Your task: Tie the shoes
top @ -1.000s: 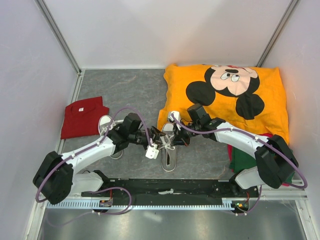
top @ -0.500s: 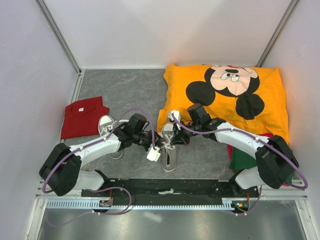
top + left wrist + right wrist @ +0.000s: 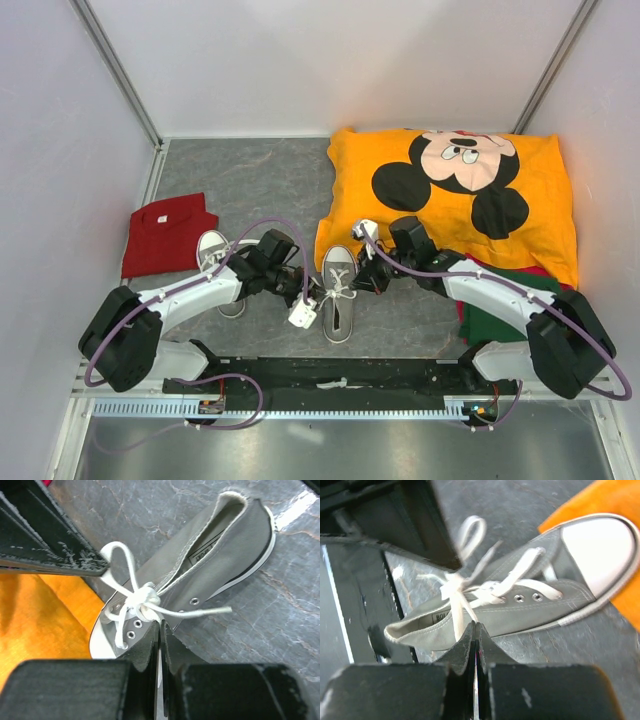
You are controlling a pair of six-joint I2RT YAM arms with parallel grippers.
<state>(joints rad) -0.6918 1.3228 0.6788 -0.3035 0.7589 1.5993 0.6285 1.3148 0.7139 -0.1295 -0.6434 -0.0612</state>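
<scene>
- Top view, 9 o'clock: red shirt [image 3: 165, 235] is laid flat on grey table [image 3: 260, 180], close to L wall.
- Just at its 3 o'clock: outer shoe [image 3: 211, 247] is seen, white toe cap twd 12. Middle is covered by left arm [image 3: 190, 292].
- left gripper [image 3: 159, 626]: pads are pressed flat together, w/ only a thin white sliver seen btwn them. Tips are set right at knot [image 3: 147, 599], so a bit of lace is pinched. In top view it is placed at 9 o'clock of centre shoe.
- centre shoe [image 3: 338, 318]: stood on its sole on table, btwn both grippers. Toe is pointed to 12, heel to 6, and toe cap is met by hem of orange shirt [image 3: 540, 240].
- laces [image 3: 340, 293]: white, knotted above the eyelets. One loop is raised, and one loose end is trailed over shoe's side.
- right gripper [image 3: 475, 626]: closed right up, no gap seen. A lace strand is run from knot into its tips. It is placed at 3 o'clock of centre shoe.
- Orange shirt (mouse print) is spread at 1–2 o'clock.
- green cloth [image 3: 500, 320] is partly hidden under right arm [image 3: 490, 290], at 4 o'clock.
</scene>
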